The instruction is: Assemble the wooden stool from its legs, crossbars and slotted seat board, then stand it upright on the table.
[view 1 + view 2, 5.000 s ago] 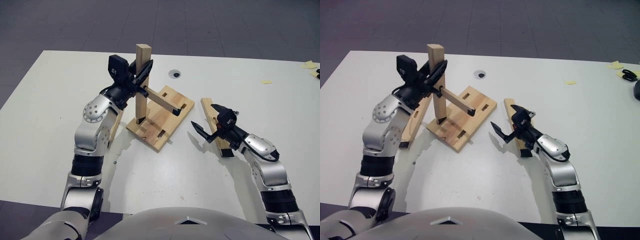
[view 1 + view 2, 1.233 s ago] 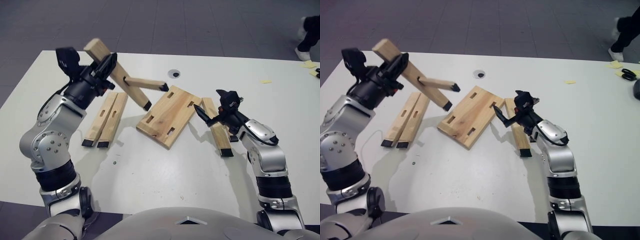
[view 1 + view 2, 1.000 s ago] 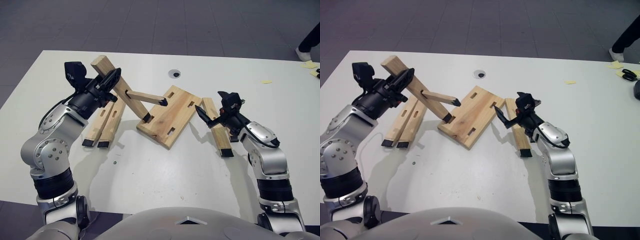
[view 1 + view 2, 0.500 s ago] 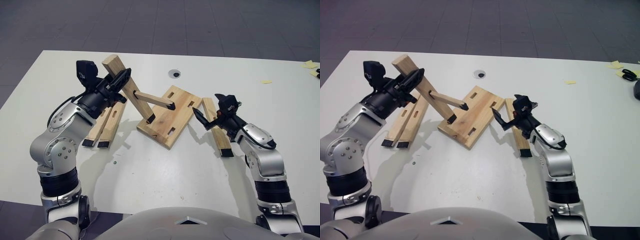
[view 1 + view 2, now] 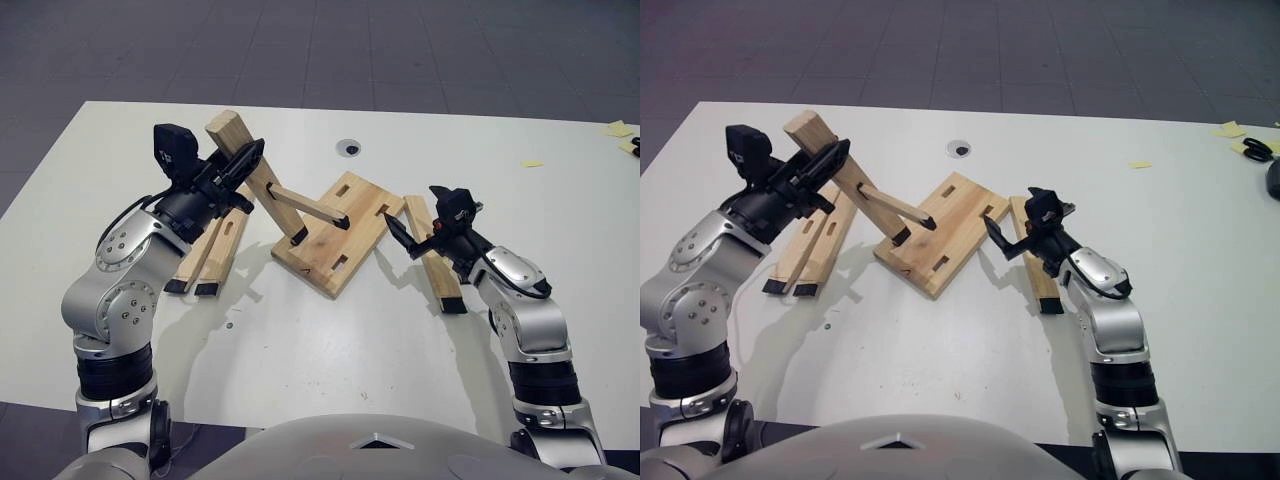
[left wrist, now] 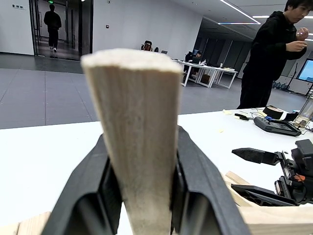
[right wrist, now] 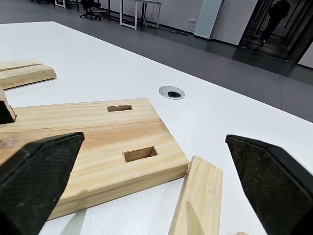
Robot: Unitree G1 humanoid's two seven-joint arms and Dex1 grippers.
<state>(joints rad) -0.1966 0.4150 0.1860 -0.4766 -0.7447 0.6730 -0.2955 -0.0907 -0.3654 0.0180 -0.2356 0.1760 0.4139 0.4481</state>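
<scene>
— Where does the left gripper [image 5: 240, 163] sit?
— In the upper left of the head view, with its jaws clamped tight on a wooden leg [image 5: 268, 193] near the leg's top end. The leg leans, with its black foot down at the left part of the slotted seat board [image 5: 352, 245]. A crossbar [image 5: 310, 208] sticks out of the leg's side, over the board.
— And the board itself?
— It lies flat on the white table [image 5: 300, 370] at centre frame, turned at an angle, with its slots facing up.
— The right gripper [image 5: 413, 210]?
— It is right of centre, jaws spread wide and holding nothing. It hangs just beside the board's right corner, above a loose leg [image 5: 446, 285] lying alongside the board.
— Any other parts?
— Left of the board, two more legs [image 5: 212, 248] lie side by side. A round cable port [image 5: 349, 148] sits in the tabletop behind the board.
</scene>
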